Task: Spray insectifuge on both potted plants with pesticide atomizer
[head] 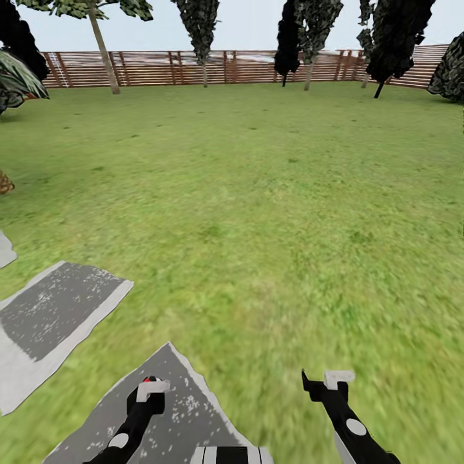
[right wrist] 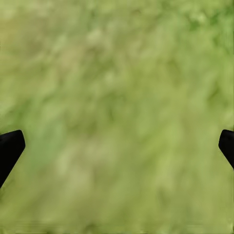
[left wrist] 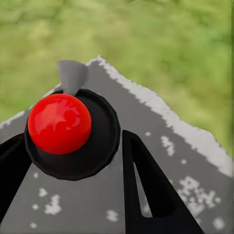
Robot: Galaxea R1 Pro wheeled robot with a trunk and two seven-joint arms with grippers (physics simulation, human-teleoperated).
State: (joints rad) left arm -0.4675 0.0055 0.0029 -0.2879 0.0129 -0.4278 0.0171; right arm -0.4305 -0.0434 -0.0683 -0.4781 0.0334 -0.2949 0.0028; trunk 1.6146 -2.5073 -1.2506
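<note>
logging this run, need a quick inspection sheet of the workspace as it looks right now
surface: green lawn with grey stepping stones
job's things: atomizer, red tip up, between the left gripper fingers over a stone; potted plants not seen
clutter: nothing seen
grippers: left shut on the atomizer; right gripper open, holds nothing, over grass
cables: nothing seen
surroundings: brown slatted fence, trees along the far edge
</note>
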